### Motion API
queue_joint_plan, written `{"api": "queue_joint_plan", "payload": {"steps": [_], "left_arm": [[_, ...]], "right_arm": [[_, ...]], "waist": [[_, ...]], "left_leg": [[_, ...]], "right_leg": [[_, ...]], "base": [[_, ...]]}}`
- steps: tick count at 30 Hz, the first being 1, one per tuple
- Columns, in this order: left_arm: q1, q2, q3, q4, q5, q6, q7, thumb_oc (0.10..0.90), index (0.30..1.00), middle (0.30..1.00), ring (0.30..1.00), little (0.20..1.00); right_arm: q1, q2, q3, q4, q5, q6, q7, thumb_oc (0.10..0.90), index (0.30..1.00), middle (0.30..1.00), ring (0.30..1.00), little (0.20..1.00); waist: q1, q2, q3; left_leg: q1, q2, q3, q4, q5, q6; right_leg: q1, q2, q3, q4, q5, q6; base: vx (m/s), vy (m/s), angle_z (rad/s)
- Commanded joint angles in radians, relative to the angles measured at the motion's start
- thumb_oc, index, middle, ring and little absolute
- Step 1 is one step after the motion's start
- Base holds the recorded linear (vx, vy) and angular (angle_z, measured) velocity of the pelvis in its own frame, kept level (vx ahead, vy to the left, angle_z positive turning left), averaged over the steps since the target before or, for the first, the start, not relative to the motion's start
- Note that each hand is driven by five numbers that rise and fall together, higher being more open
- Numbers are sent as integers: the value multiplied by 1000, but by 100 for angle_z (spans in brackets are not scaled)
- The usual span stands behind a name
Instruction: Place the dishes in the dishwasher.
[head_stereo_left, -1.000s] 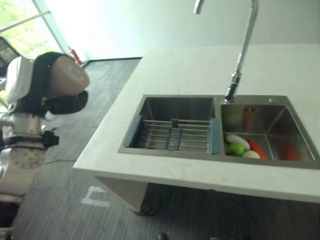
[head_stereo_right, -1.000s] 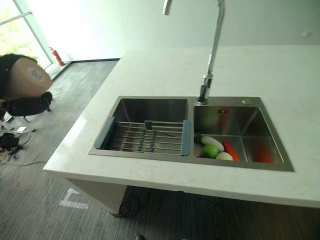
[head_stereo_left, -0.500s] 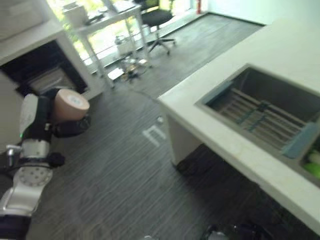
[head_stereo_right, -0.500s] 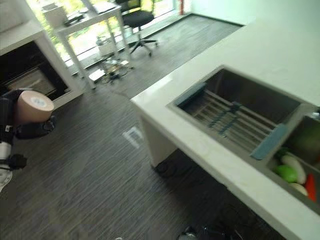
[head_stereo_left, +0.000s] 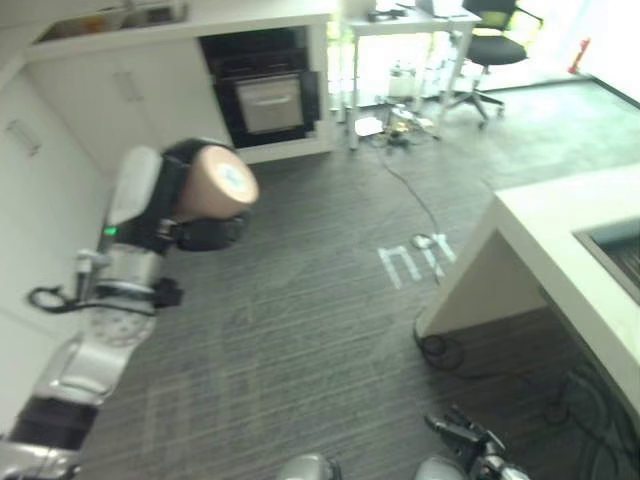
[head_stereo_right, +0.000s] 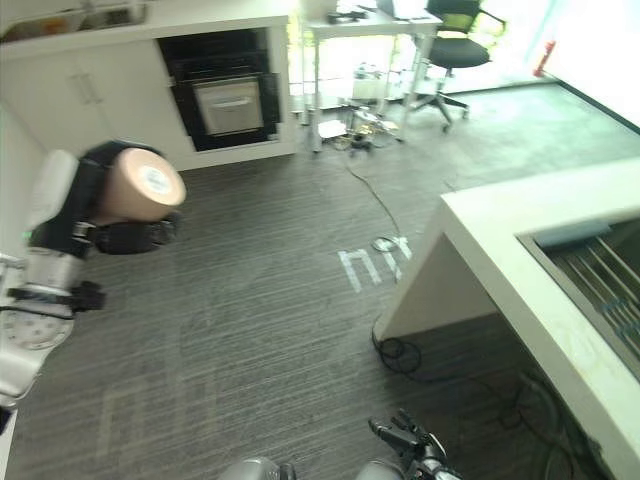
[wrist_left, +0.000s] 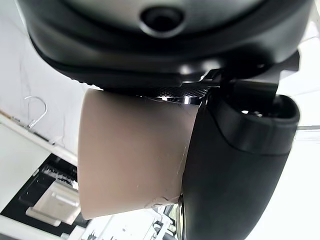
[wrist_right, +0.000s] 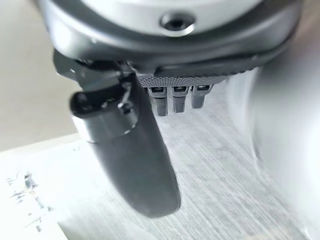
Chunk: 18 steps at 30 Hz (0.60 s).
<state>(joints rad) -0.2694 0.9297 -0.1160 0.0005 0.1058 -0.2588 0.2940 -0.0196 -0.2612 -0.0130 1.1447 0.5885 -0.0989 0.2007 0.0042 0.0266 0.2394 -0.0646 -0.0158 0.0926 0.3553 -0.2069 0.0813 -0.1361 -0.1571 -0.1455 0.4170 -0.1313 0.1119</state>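
**Left robot hand carrying a tan cup toward the dark appliance**

The left robot hand is holding a tan cup at the left of the head views, raised above the dark striped floor. In the left wrist view the cup is lying against the palm, with the dark thumb curling round its side, so the robot hand is clamped on it.

The cup is looking smooth, rigid and light; judging by its matte surface it is probably plastic or ceramic, and if ceramic it would chip on a hard knock. Its wall is tapering, so a slack hold could let it slide toward the narrower end. The present hold around the body, with the thumb opposing the fingers, is seeming the sensible place to take it. The round flat end is facing the camera in the head views, so the cup is lying roughly on its side, not upright.

The left arm is reaching up from the lower left of the frame, bent, with the wrist turned so the cup is pointing into the room.

The right robot hand is appearing in its own wrist view with the thumb extended and the fingers looking relaxed, gripping nothing.

A dark built-in appliance, likely the dishwasher, is sitting in white cabinets at the upper left of centre, well apart from the cup. The white surface with the sink is lying at the right edge.
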Motion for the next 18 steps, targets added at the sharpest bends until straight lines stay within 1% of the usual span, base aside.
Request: {"api": "queue_joint_plan", "payload": {"steps": [1, 2, 3, 6, 10, 13, 18], "left_arm": [[-156, -2, 81, -29, 13, -20, 12, 400, 300, 300, 300, 300], [-216, -3, 38, -18, -7, 0, -15, 400, 300, 300, 300, 300], [-235, -6, 25, -9, -8, 3, -19, 400, 300, 300, 300, 300], [-272, -15, -9, -3, 4, 38, -32, 400, 300, 300, 300, 300], [-279, -9, -22, -26, -3, 70, -41, 400, 300, 300, 300, 300], [-281, 10, -22, -53, -22, 89, -37, 400, 300, 300, 300, 300], [-272, 36, 0, -77, -43, 99, -30, 400, 300, 300, 300, 300]], "right_arm": [[13, -65, 6, 29, 17, 3, 14, 800, 900, 900, 900, 900], [20, -72, 1, 39, 21, 24, 14, 800, 900, 900, 900, 900], [20, -73, 0, 43, 20, 29, 15, 800, 900, 900, 900, 900], [12, -73, 5, 59, -10, 49, 26, 800, 900, 900, 900, 900], [0, -75, 20, 77, -24, 68, 19, 800, 900, 900, 900, 900], [-3, -88, 30, 90, -31, 75, 20, 800, 900, 900, 900, 900], [-3, -115, 41, 100, -42, 75, 40, 800, 900, 900, 900, 900]], "waist": [[-82, 38, -49], [-108, 30, -59], [-108, 29, -60], [-95, 16, -68], [-83, 9, -74], [-79, 8, -77], [-74, 10, -73]], "left_leg": [[44, -9, 53, -55, -72, -30], [40, -16, 20, -55, -69, -30], [38, -13, 16, -55, -67, -31], [34, 2, 20, -55, -60, -42], [38, 28, 22, -55, -55, -57], [38, 56, 21, -55, -43, -77], [30, 88, 23, -55, -9, -107]], "right_leg": [[39, -23, -21, -117, 11, 64], [9, -6, 90, -117, 32, 77], [17, -1, 96, -117, 26, 75], [37, -1, 64, -117, 7, 66], [53, 16, 58, -117, -22, 48], [70, 37, 45, -117, -49, 26], [78, 52, 17, -117, -69, 0]], "base": [[124, -194, 46], [143, -180, 45], [142, -197, 66], [62, -190, 110], [59, -250, 15], [36, -257, 16], [-27, -196, 23]]}}
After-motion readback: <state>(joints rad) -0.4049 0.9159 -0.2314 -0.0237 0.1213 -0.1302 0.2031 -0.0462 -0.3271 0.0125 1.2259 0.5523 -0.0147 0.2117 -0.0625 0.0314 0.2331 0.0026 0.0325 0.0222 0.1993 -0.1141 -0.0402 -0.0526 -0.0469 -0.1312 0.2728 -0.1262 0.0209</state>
